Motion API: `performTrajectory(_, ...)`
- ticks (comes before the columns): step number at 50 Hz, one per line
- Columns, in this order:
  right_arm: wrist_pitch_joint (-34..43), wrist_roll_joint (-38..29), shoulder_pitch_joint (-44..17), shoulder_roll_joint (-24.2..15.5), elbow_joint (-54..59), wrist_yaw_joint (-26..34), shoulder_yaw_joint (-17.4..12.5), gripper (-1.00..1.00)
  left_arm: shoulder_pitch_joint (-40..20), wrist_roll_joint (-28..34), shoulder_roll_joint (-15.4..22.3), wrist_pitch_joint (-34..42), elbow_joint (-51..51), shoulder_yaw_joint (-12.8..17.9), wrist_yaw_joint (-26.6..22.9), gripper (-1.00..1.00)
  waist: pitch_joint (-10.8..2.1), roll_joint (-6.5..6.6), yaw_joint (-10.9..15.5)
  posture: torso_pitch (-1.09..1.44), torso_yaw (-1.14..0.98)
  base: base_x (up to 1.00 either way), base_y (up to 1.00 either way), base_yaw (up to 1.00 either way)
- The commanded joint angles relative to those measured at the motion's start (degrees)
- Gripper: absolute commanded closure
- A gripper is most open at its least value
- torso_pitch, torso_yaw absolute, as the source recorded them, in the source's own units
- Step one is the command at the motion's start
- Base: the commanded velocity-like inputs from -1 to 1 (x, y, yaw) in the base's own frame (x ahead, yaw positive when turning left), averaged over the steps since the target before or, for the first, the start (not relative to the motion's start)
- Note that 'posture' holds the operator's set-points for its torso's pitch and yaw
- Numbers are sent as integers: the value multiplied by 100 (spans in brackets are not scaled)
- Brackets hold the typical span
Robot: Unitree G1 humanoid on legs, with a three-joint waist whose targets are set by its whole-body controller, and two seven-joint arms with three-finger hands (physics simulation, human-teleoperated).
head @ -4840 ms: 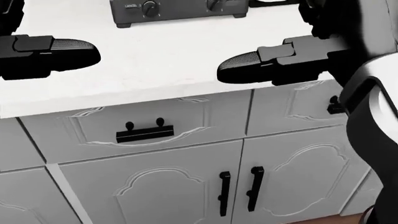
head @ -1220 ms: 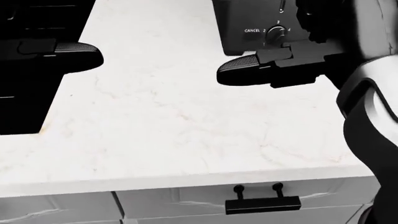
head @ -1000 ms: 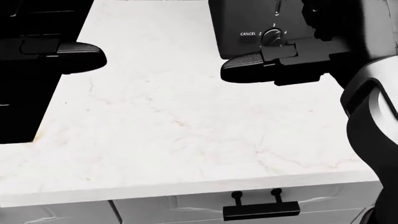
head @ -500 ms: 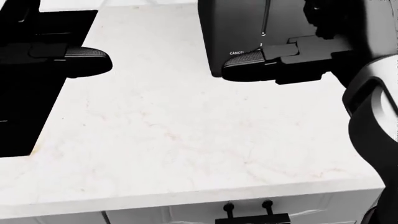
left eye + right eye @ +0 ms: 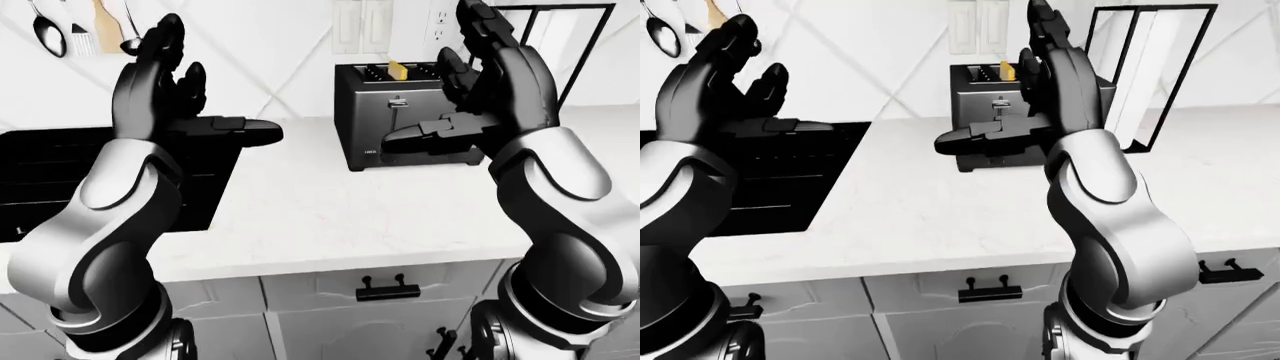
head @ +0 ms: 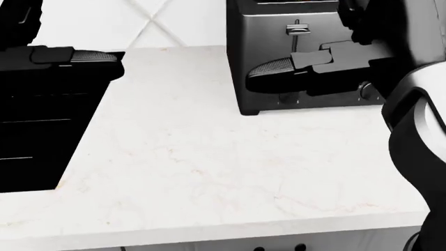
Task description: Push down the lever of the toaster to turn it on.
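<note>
At twelve o'clock on the table (image 6: pixel 209 172) stands the toaster (image 5: pixel 375 112), bread (image 5: pixel 398 70) in one slot, its small stiff lever (image 6: pixel 297 29) up and wanting a firm fingertip press straight down, with right hand (image 5: pixel 490 82) and left hand (image 5: pixel 160 82) both spread wide, empty.

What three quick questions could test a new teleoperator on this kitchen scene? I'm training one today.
1. True or false: the toaster lever is already pushed down.
2. What stands in the toaster's top slots? A) bread B) a spoon C) nothing
3. Fill in: both the left hand and right hand are raised with fingers ____.

Key
1. False: the lever sits near the top of its slot.
2. A
3. open, holding nothing.
</note>
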Motion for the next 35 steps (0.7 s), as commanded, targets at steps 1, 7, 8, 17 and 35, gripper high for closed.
performTrajectory(1, -207, -36, -132, -37, -43, 5, -23, -100, -177, 24, 56, -140, -65, 32, 3, -100, -84, 7, 5, -36, 0, 0, 0, 0)
performTrajectory(7, -224, -63, -114, -29, -39, 23, -5, -100, -158, 17, 41, -170, -88, 44, 10, -100, -299, 1, 33, -41, 0, 0, 0, 0)
performTrajectory(8, -232, -67, -105, -24, -35, 28, -6, -100, -154, 22, 44, -178, -82, 37, 6, -100, -324, 0, 38, -41, 0, 0, 0, 0)
performTrajectory(17, -248, -157, -82, 8, 15, 110, 111, -100, -217, 0, 23, -174, -114, 43, 23, -100, -516, -8, 82, -46, 0, 0, 0, 0)
performTrajectory(35, -532, -1069, -502, 138, 1114, 685, 601, -100, -331, -486, 242, -112, -161, 247, 373, -100, -568, 19, 95, -46, 0, 0, 0, 0)
